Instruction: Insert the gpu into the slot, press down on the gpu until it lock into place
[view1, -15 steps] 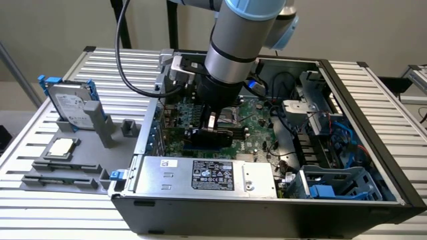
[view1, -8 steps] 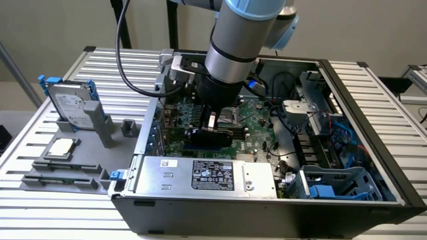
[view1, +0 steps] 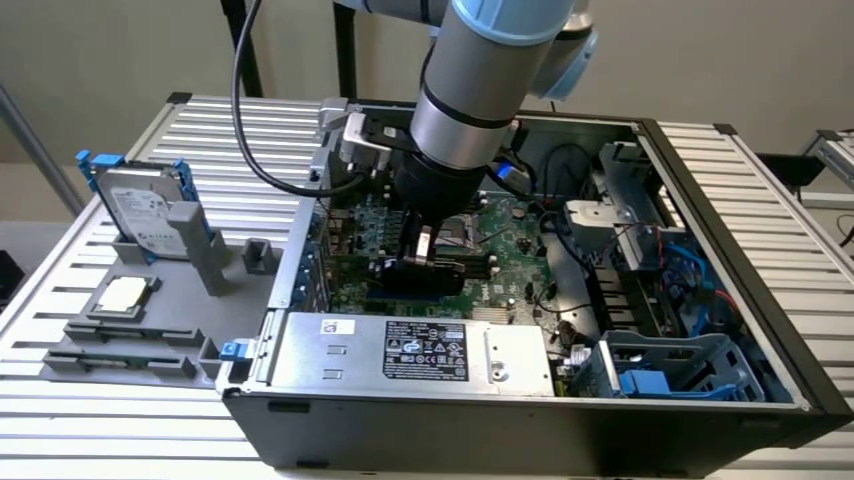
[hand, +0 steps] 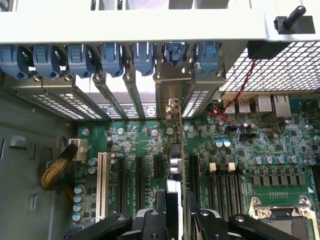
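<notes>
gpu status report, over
Gripper jaws shut on gpu. Gpu upright at the slot, seating unclear. Nothing seen in the way.

I see a power supply (view1: 414, 352) inside the case (view1: 561, 440); outside, a hard drive (view1: 138, 208) upright, chip (view1: 123, 295) nearby.

— What's the gpu doing on your feed?

— In the wrist view I see the gpu (hand: 175, 162) edge-on: a thin dark card standing upright on the motherboard (hand: 240, 150), with its metal bracket (hand: 170, 107) against the rear expansion openings (hand: 125, 100).

— And the slot?

— In the exterior view the slot (view1: 400, 292) is hidden under the card's lower edge. I can't tell whether it's fully seated.
</notes>
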